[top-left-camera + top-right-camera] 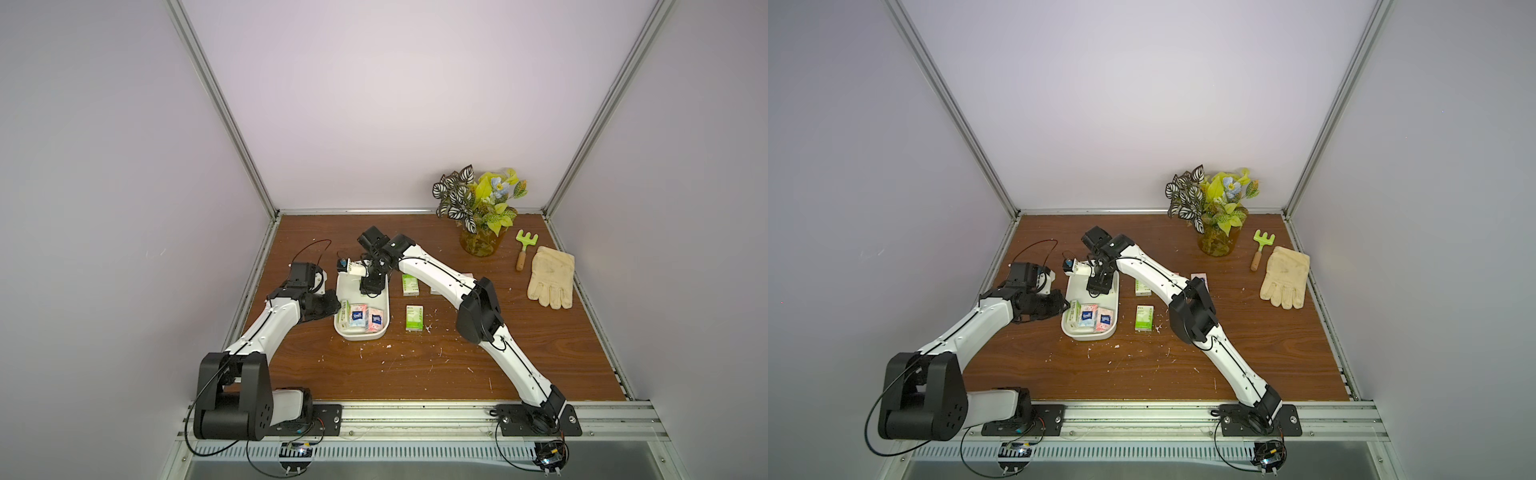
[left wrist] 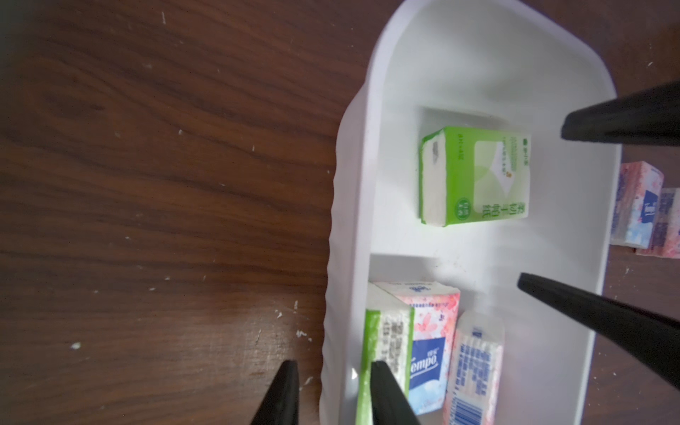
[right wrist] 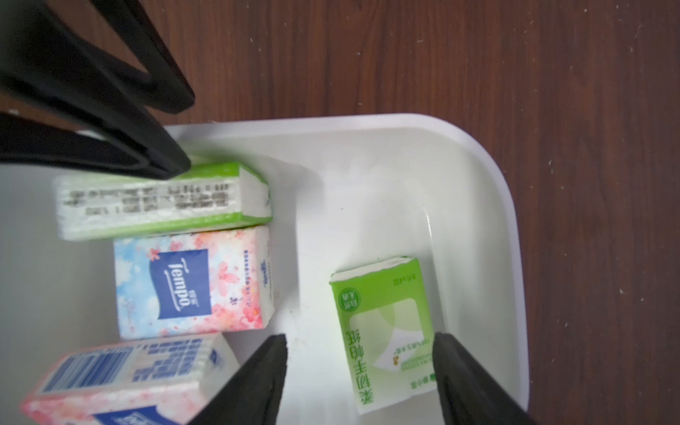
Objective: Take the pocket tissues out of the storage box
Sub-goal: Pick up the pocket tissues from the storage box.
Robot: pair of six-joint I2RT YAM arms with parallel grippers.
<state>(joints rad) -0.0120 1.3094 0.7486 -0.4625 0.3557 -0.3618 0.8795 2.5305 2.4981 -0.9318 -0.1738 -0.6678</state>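
Left end effector (image 2: 335, 364) set narrow astride box (image 2: 349, 206) wall; clamp unclear. Right end effector (image 3: 360, 337) spread over far green tissue packet (image 3: 386, 294). Probably light and squashy; pinch long edges.

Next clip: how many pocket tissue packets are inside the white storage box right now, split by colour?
Inside the storage box:
green-and-white packets: 2
pink packets: 2
Total: 4

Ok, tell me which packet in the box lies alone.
The green-and-white packet lying flat between the right gripper's open fingers; the other three crowd the opposite end.
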